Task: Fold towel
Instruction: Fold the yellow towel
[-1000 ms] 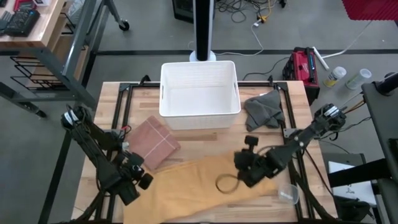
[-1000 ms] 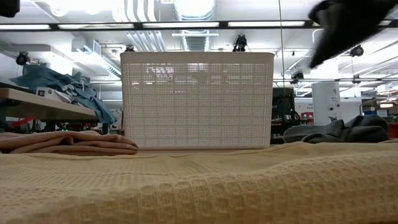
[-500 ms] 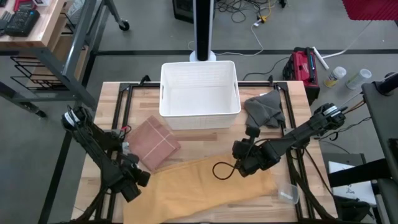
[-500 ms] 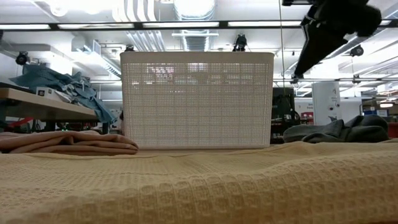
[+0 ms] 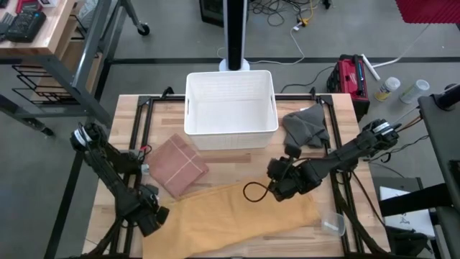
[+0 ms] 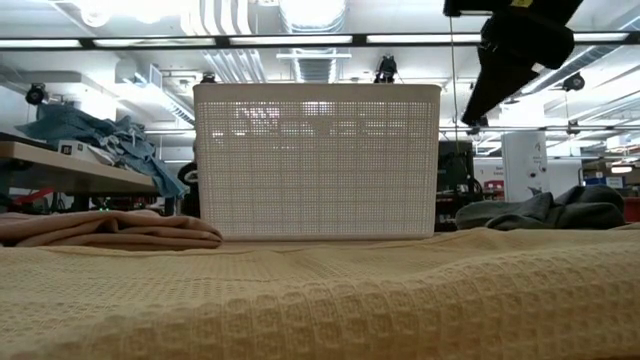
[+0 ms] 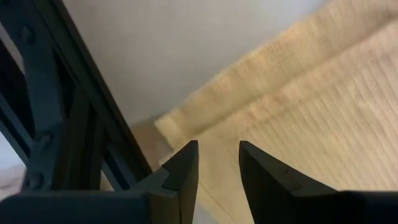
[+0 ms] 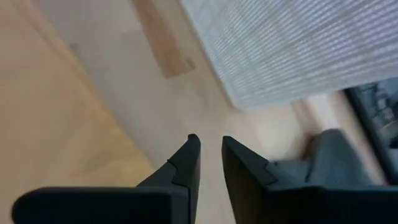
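Fingers (image 7: 186, 174) of left gripper (image 7: 214, 163): narrow gap, nothing between, per L wrist view; yellow waffle towel (image 7: 298, 118) edge just beyond the tips. R wrist view: right gripper (image 8: 210, 158) nearly closed, slim gap, empty; white basket (image 8: 298, 43) wall ahead.

High view: towel (image 5: 237, 216) spread along near table edge; L gripper (image 5: 153, 218) at its left end, R gripper (image 5: 277, 185) over its far edge. Basket (image 5: 231, 101) centre back, folded pink cloth (image 5: 178, 165) to its left, grey cloth (image 5: 305, 126) to its right.

Low view: towel (image 6: 320, 300) fills foreground; R arm overhead.
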Robot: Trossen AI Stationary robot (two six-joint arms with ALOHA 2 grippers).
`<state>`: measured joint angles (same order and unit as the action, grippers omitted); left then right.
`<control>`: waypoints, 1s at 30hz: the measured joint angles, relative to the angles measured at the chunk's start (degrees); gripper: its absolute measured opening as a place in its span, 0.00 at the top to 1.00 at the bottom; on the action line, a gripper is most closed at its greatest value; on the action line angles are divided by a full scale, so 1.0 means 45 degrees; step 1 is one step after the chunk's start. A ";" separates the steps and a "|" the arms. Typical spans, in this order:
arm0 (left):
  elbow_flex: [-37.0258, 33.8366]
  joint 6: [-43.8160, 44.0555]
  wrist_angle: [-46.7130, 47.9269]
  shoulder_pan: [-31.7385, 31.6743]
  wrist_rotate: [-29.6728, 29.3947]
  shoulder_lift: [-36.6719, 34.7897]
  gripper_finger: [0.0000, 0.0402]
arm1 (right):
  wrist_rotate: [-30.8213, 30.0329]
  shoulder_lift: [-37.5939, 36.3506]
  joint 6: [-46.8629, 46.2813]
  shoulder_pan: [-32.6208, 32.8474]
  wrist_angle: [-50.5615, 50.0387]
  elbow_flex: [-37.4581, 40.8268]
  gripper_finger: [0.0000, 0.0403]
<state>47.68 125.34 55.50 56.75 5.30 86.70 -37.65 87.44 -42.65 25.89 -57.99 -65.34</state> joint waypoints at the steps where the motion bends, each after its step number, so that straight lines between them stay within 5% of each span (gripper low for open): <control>1: 0.0045 0.0025 -0.0073 0.0053 0.0054 -0.0005 0.74 | 0.0152 0.0000 -0.0077 0.0011 0.0003 0.0000 0.83; 18: -0.0103 -0.0731 -0.0369 0.0588 0.1226 0.0350 0.73 | 0.0808 0.0024 -0.0959 0.0013 0.0158 0.0000 0.64; 30: -0.0067 -0.1257 -0.0284 0.0961 0.1199 0.1763 0.81 | 0.0808 0.0024 -0.0759 0.0013 0.0344 0.0000 0.61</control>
<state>47.37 119.68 54.22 61.08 10.70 94.63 -34.02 87.55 -46.06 25.96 -56.45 -65.34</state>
